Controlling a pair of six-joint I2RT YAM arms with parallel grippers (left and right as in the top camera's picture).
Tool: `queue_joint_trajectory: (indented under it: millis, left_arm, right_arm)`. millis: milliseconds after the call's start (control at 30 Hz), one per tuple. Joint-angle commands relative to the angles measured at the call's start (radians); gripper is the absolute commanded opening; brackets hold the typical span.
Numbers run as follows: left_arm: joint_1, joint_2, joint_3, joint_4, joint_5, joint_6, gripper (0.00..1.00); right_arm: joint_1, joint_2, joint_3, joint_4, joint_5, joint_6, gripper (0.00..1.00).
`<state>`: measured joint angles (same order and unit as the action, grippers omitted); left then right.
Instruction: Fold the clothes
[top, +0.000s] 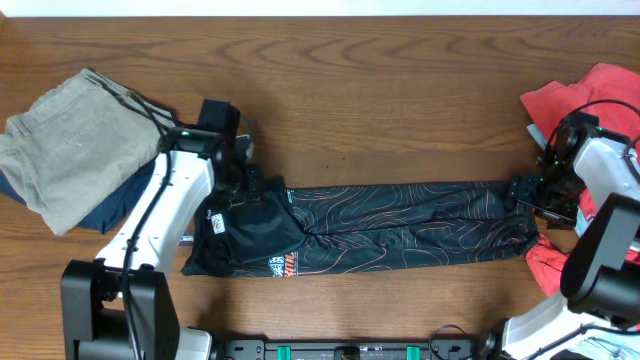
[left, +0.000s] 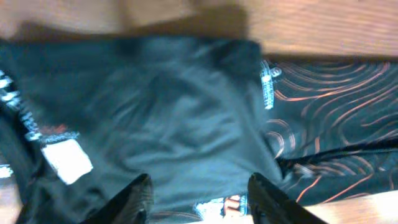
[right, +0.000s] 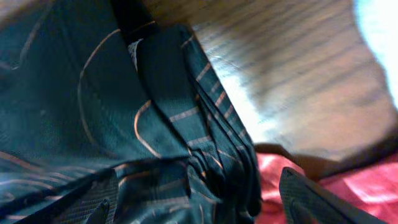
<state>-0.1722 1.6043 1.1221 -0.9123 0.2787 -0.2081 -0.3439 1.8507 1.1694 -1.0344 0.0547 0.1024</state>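
The clothes here are a black jersey (top: 400, 225) with thin orange contour lines, lying as one long folded strip across the table. Its logo end is at the left (left: 186, 124). My left gripper (top: 245, 185) hovers over that end, open, its fingers (left: 140, 196) spread above the dark cloth and holding none of it. My right gripper (top: 525, 195) is at the strip's right end, open wide. The bunched jersey edge (right: 230, 168) lies between its fingers, loose. A red shirt (top: 600, 95) sits just beyond that end and shows under the jersey edge (right: 373, 186).
A folded khaki garment (top: 70, 145) rests on a navy one (top: 110, 205) at the far left. More red cloth (top: 545, 265) lies by the right arm's base. A pale blue patch (right: 379, 37) shows at the upper right of the right wrist view. Bare wood (top: 380, 90) fills the back.
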Motion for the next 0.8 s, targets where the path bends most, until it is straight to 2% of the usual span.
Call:
queue_joint_trajectory:
  millis: [0, 300, 600, 667, 700, 733, 767]
  left_arm:
    - [-0.024, 0.035, -0.006, 0.026, 0.027, 0.004, 0.53]
    - [-0.056, 0.122, -0.006, 0.153, 0.024, 0.004, 0.54]
    - [-0.056, 0.223, -0.006, 0.183, 0.024, -0.027, 0.53]
    - [-0.056, 0.238, -0.006, 0.185, 0.025, -0.027, 0.4]
    - [-0.056, 0.243, -0.006, 0.181, 0.026, -0.027, 0.3]
    - [-0.056, 0.244, -0.006, 0.177, 0.028, -0.027, 0.15]
    - [-0.056, 0.243, -0.005, 0.17, 0.029, -0.034, 0.06]
  right_arm:
    - [-0.005, 0.019, 0.0, 0.006, -0.03, -0.014, 0.82]
    - [-0.005, 0.02, 0.0, 0.024, -0.03, -0.014, 0.82]
    - [-0.005, 0.02, 0.0, 0.023, -0.03, -0.014, 0.82]
    - [-0.005, 0.02, 0.0, 0.021, -0.03, -0.014, 0.82]
    - [-0.005, 0.02, 0.0, 0.021, -0.03, -0.014, 0.81]
    - [-0.005, 0.02, 0.0, 0.021, -0.03, -0.014, 0.82]
    - [-0.005, 0.02, 0.0, 0.021, -0.03, -0.014, 0.82]
